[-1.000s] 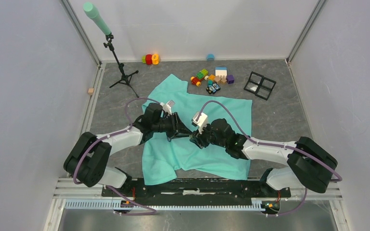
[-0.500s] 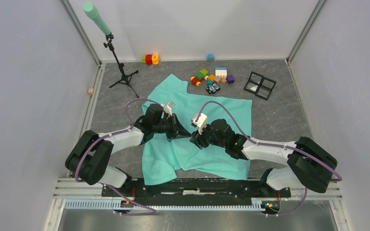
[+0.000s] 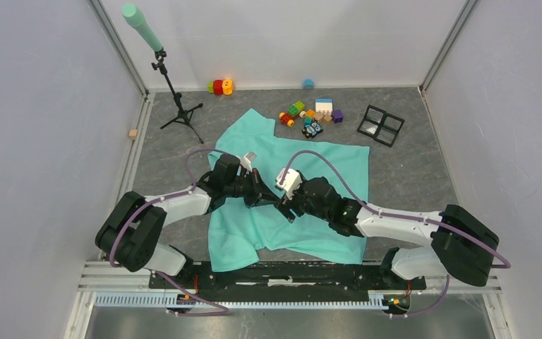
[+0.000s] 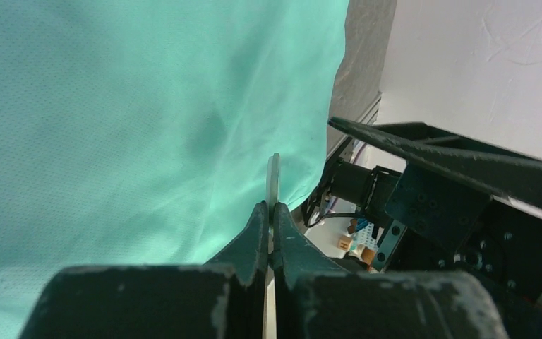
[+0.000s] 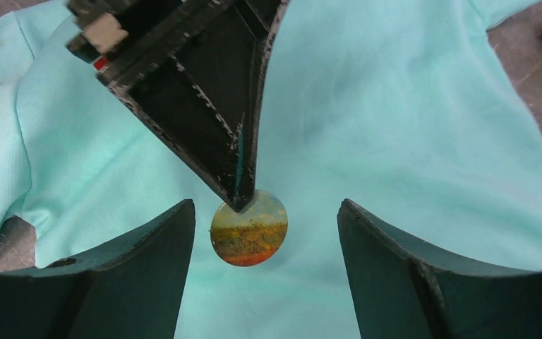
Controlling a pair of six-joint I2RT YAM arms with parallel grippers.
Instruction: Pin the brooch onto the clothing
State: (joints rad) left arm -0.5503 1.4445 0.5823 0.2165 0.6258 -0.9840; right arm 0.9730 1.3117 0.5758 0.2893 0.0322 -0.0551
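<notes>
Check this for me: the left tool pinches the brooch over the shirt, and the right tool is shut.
Wrong on the right tool: it is open, straddling the brooch, as the right wrist view shows. The left tool does pinch the brooch over the shirt.

1. Left arm (image 3: 176, 203): base at near left; reaches right and slightly far, forearm low over the centre.
2. Left gripper (image 4: 272, 212): fingers pressed together, pinching the upper rim of a thin round brooch (image 5: 248, 233); tips point right, toward the other gripper.
3. Right arm (image 3: 395, 222): base at near right; stretches left, forearm low.
4. Right gripper (image 5: 265, 212): fingers (image 5: 155, 247) spread wide, one on each side of the brooch and apart from it; tips nearly meet the left tips at the centre.
</notes>
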